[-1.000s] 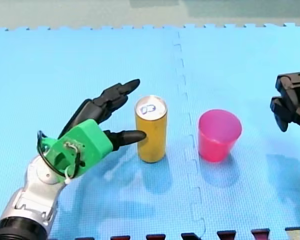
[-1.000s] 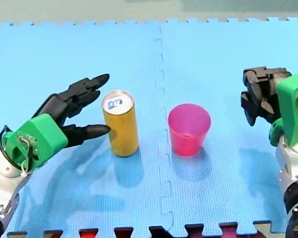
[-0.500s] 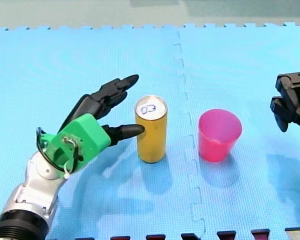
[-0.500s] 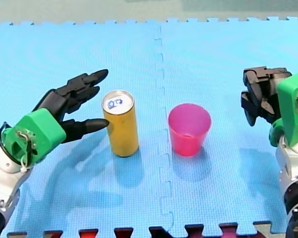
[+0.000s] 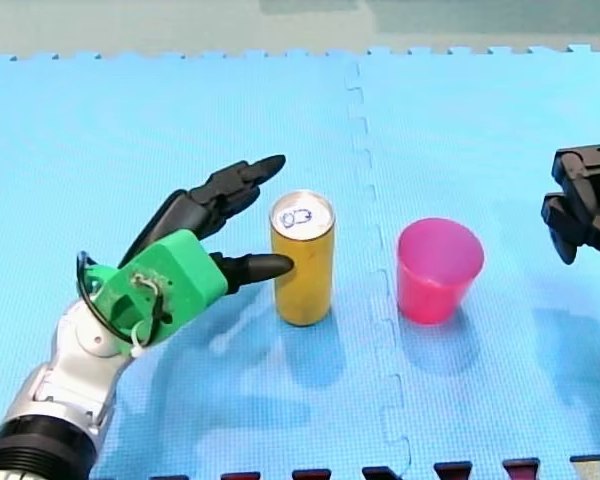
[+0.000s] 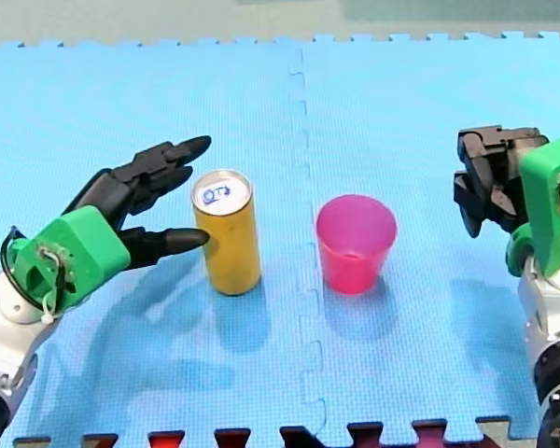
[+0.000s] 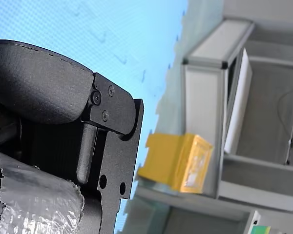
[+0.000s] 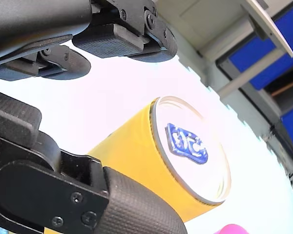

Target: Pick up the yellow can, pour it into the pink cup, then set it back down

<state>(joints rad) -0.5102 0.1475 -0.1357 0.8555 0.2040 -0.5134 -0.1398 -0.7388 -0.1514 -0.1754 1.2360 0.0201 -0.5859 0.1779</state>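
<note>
My left arm reaches in from the near left, forearm angled up toward the middle. The left hand [image 5: 180,220] is open and grips nothing. Its fingers [image 5: 242,178] point past the far side of the yellow can [image 5: 303,265] and its thumb tip is at the can's side, though I cannot tell if it touches. The can stands upright on the blue foam mat [image 5: 180,100], and the pink cup [image 5: 438,270] stands near it. At the far right my right hand [image 6: 490,182] is open and empty.

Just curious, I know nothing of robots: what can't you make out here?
Yellow can: contents hidden by its own wall and top, head views.
Left hand beside the can: thumb contact unclear, head views.
Right hand, far right: cut by first head view's edge.
</note>
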